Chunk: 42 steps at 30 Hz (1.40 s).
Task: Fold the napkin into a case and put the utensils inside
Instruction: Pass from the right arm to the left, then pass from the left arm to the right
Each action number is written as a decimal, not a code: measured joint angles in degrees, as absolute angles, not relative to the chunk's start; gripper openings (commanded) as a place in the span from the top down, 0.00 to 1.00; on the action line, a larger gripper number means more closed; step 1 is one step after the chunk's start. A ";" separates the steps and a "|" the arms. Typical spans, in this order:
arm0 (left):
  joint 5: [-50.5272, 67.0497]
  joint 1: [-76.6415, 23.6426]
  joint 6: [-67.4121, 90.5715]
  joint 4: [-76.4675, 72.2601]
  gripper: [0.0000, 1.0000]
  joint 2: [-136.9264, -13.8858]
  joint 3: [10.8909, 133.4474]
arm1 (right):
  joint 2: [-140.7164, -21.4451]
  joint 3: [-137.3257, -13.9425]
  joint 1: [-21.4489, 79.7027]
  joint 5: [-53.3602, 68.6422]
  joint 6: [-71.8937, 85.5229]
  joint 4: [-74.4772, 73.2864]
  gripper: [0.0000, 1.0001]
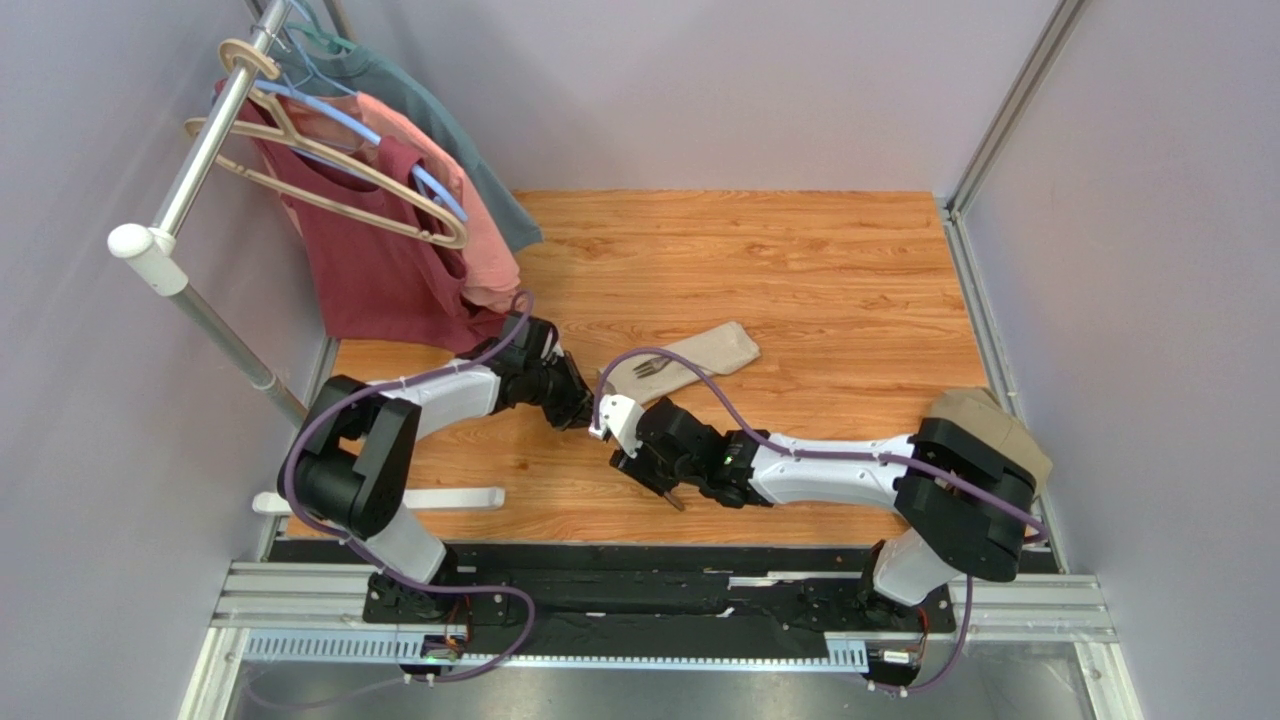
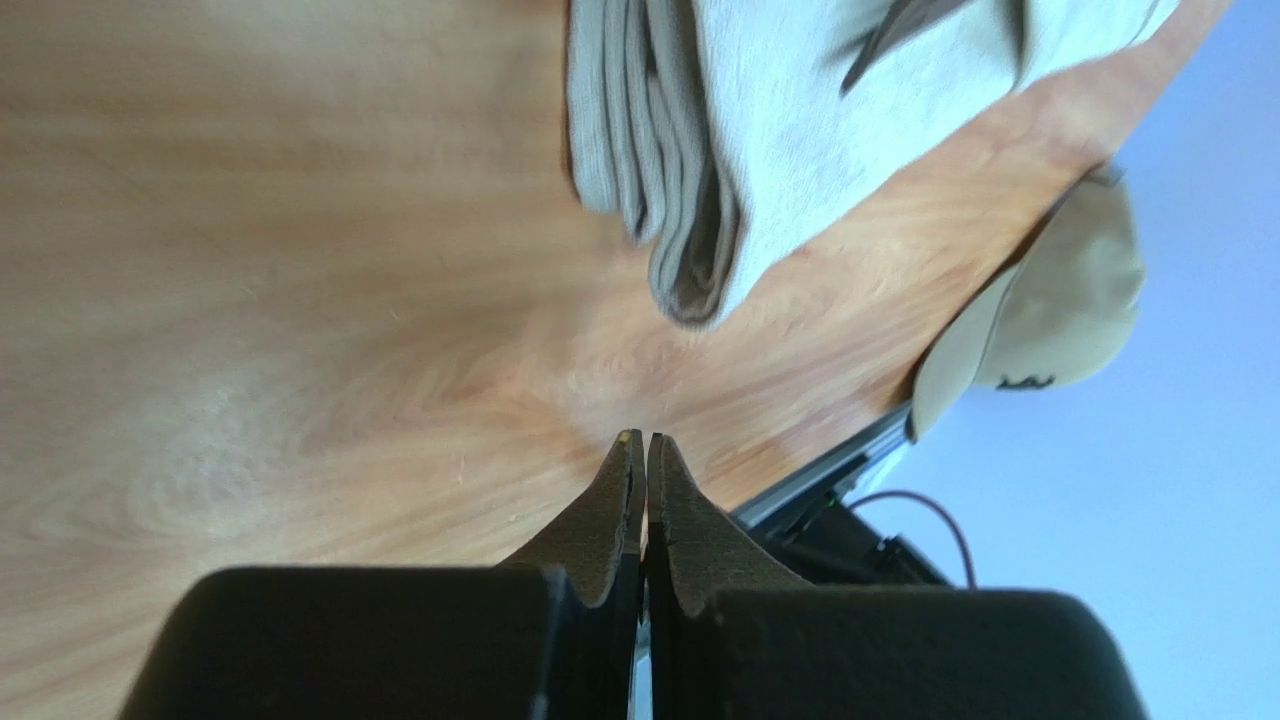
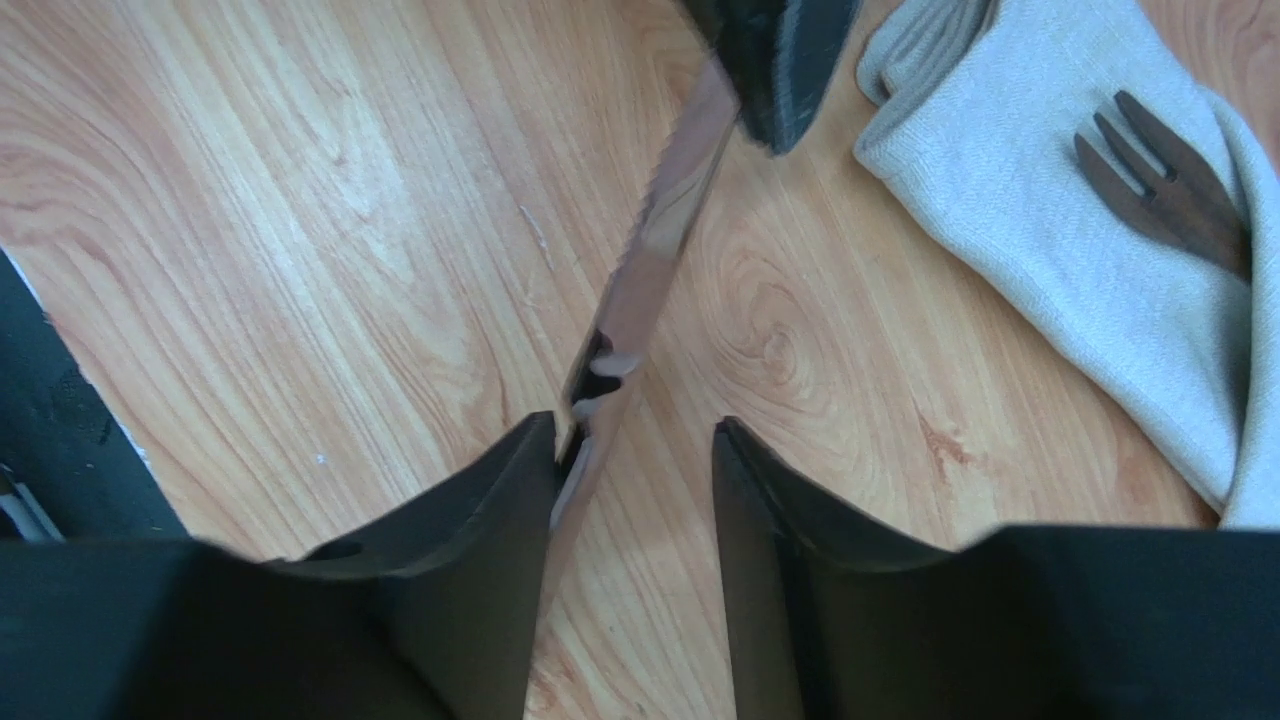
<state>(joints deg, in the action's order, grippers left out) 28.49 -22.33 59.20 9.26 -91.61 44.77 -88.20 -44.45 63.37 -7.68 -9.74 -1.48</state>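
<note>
Top view: the folded napkin (image 1: 709,356) lies near the middle of the table (image 1: 842,255), its long side running from 8 to 2 o'clock. The fork (image 1: 649,365) rests on its 8 o'clock end, tines pointing to 9 o'clock. The left gripper (image 1: 580,407) and the right gripper (image 1: 625,447) meet just beside that end, at 7 o'clock of the napkin. A cap (image 1: 995,429) sits at the table's 3 o'clock edge. Shirts (image 1: 394,263) hang at 10 o'clock.

Left wrist view: the fingers (image 2: 613,518) are pressed together, with only a thin line between them. The layered edge of the napkin is at 12 o'clock and the cap at 2 o'clock. The knife cannot be seen from here.

Right wrist view: the fingers (image 3: 469,528) stand apart. The knife (image 3: 649,267) leans on the inner side of the finger at 7 o'clock and rises toward 12 o'clock. There the dark tip of the left gripper closes over its far end. The napkin and the fork are at 2 o'clock.
</note>
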 measured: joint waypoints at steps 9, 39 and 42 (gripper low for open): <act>26.72 -25.89 59.70 14.79 1.00 -88.27 44.75 | -88.36 -44.73 62.28 -5.30 -3.77 -3.20 0.48; 16.03 -26.70 63.96 16.36 1.00 -60.55 39.62 | -84.34 -46.63 57.56 11.60 -2.72 -3.51 0.86; 16.38 -26.74 63.20 16.93 1.00 -58.94 39.24 | -85.52 -47.79 57.41 10.72 -4.12 -3.95 1.00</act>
<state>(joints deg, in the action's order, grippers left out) 16.38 -26.74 63.20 16.93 -58.94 39.24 -85.52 -47.79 57.41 10.72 -4.12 -3.95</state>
